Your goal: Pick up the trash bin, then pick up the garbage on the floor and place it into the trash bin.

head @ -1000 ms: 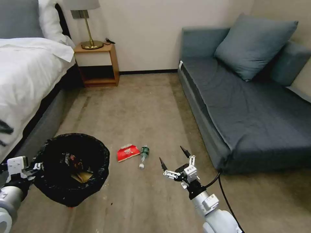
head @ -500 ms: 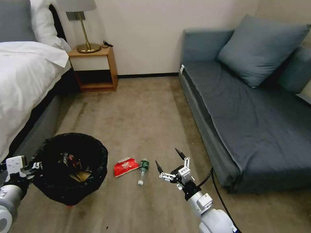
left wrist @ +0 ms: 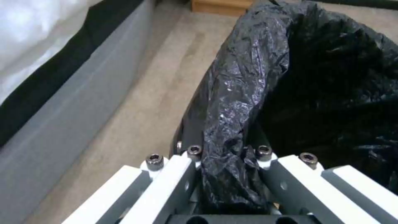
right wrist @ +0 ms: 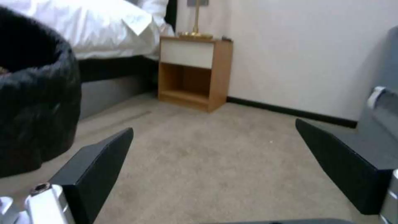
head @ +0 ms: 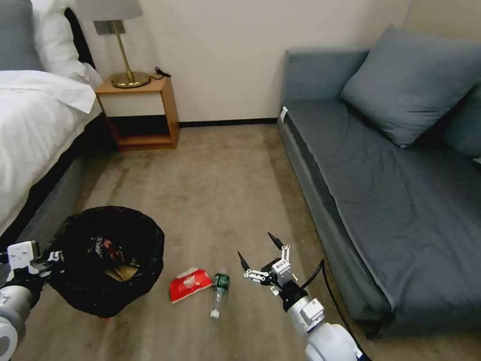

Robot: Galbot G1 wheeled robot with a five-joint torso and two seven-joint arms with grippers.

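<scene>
The trash bin (head: 107, 260), lined with a crinkly black bag, is at lower left of the head view. My left gripper (head: 50, 259) is shut on its rim, and in the left wrist view its fingers (left wrist: 182, 174) pinch the bag-covered edge (left wrist: 236, 102). Some garbage lies inside the bin (head: 119, 265). On the floor (head: 225, 190) a red snack packet (head: 189, 284) and a small clear bottle with a green label (head: 219, 293) lie side by side. My right gripper (head: 256, 249) hovers open just right of the bottle, with nothing between its black fingers (right wrist: 99, 161).
A grey sofa (head: 381, 190) with a cushion runs along the right. On the left is a bed with white linen (head: 35, 130). A wooden nightstand (head: 138, 113) with a lamp stands at the back wall. Open carpet lies between them.
The whole view has shifted, so the camera moved. The packet and bottle now sit lower in the picture. Both grippers keep their states.
</scene>
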